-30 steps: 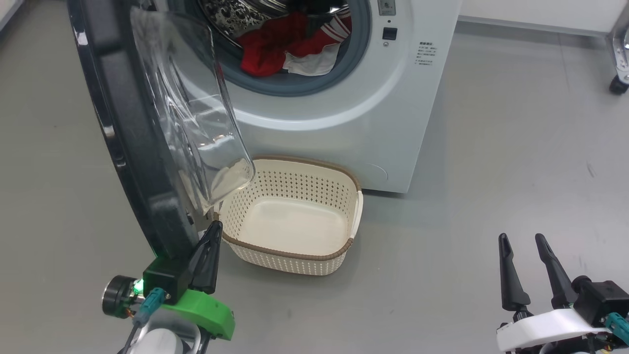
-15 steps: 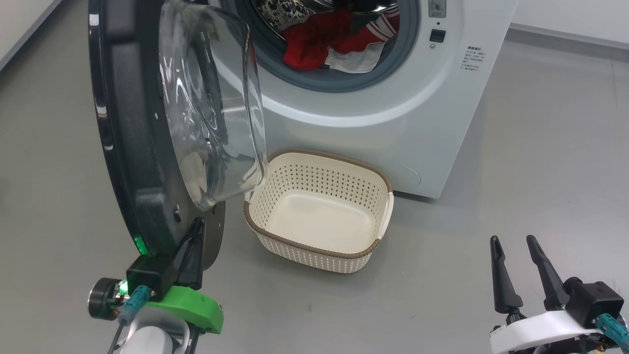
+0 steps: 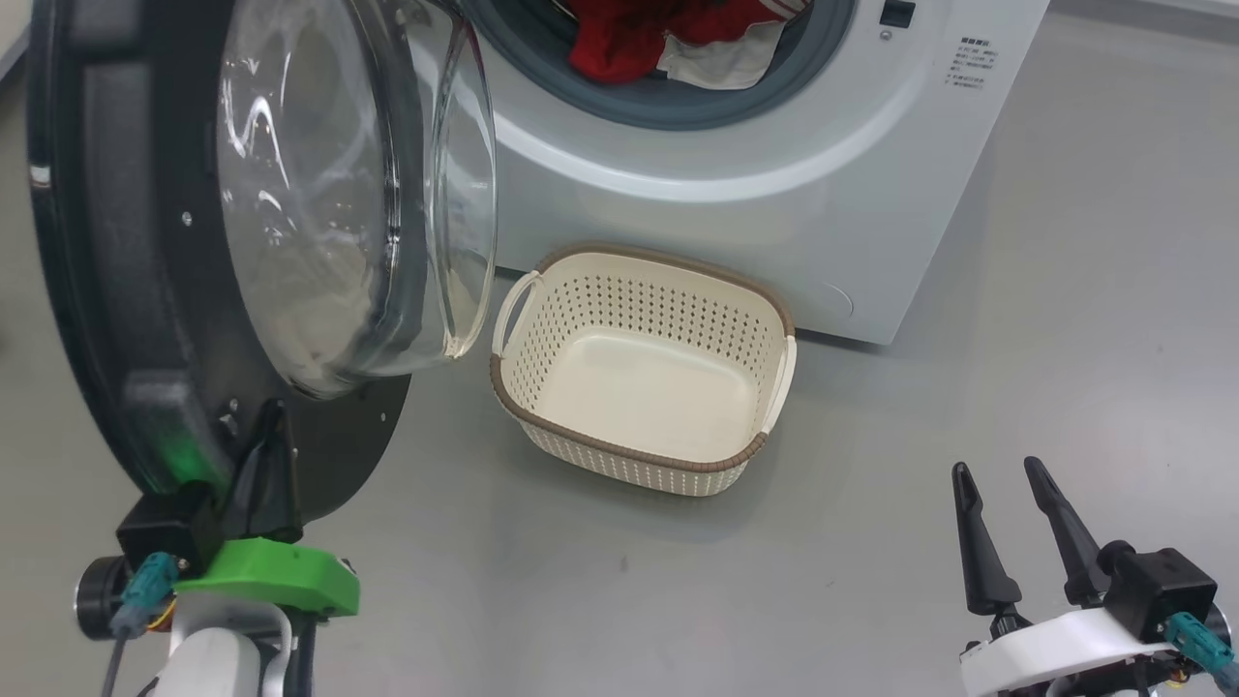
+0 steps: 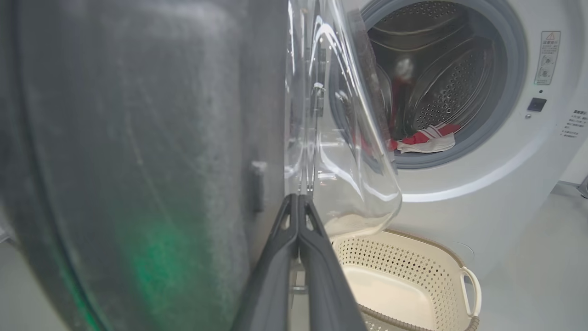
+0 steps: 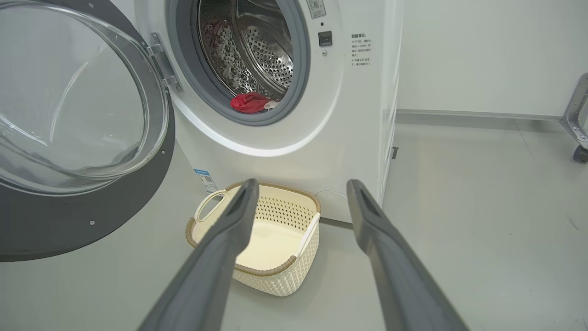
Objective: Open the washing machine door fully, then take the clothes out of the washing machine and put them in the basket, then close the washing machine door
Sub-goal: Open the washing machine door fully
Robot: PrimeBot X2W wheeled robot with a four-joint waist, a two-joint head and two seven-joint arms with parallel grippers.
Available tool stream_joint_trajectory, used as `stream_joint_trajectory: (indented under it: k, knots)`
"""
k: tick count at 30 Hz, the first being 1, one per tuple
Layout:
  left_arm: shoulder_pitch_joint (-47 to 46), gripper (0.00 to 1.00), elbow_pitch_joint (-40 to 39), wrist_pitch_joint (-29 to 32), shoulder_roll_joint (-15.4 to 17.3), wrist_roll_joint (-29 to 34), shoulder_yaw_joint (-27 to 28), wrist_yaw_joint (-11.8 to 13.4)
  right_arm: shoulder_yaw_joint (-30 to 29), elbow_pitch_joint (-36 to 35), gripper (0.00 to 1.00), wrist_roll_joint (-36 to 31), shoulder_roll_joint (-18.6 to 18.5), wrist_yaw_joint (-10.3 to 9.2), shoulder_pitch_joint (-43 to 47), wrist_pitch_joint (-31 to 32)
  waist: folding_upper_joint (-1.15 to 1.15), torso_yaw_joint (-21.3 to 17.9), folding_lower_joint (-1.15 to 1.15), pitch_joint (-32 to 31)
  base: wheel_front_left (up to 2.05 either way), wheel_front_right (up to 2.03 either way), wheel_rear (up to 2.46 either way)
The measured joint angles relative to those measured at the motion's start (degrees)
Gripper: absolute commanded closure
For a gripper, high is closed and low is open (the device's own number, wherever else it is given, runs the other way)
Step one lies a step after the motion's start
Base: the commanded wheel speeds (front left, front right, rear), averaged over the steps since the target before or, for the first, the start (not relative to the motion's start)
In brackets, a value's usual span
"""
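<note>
The washing machine door stands swung out at the left, with its black rim and glass bowl facing me. My left gripper is shut, with its tips against the door's inner lower rim and nothing between its fingers. Red and white clothes lie at the drum's mouth in the white washing machine. The clothes lie low in the drum. The cream basket sits on the floor before the machine, with nothing in it. My right gripper hangs open at the lower right, apart from everything.
Grey floor spreads to the right of the machine and basket. In the right wrist view a metal frame on a caster stands at the far right by the wall. A blue label sits low on the machine's front.
The door has swung further open to the left, and my left gripper has gone with it against the rim. The head camera has shifted. My right gripper has barely moved.
</note>
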Motion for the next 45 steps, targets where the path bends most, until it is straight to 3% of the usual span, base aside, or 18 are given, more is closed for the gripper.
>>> stream_joint_trajectory:
  k: [31, 39, 45]
  knots:
    - [-9.03, 1.00, -1.77, -0.19, 1.46, -11.40, 21.47, 1.30, -3.30, -7.42, 0.00, -2.56, -6.65, -0.54, -4.60, 4.12, 0.00, 1.49, 0.00, 15.65, 0.00, 0.00, 0.00]
    - [-13.00, 1.00, 1.78, -0.19, 5.81, -13.78, 27.44, 1.23, -3.98, -9.02, 0.00, -3.03, -8.10, -0.64, -5.55, 5.39, 0.00, 1.86, 0.00, 18.75, 0.00, 0.00, 0.00]
    - [-15.88, 1.00, 5.50, -0.45, 8.53, -13.78, 28.76, 0.24, -4.58, -10.05, 0.00, -3.37, -8.76, -1.04, -5.68, 6.28, 0.00, 2.07, 0.00, 20.31, 0.00, 0.00, 0.00]
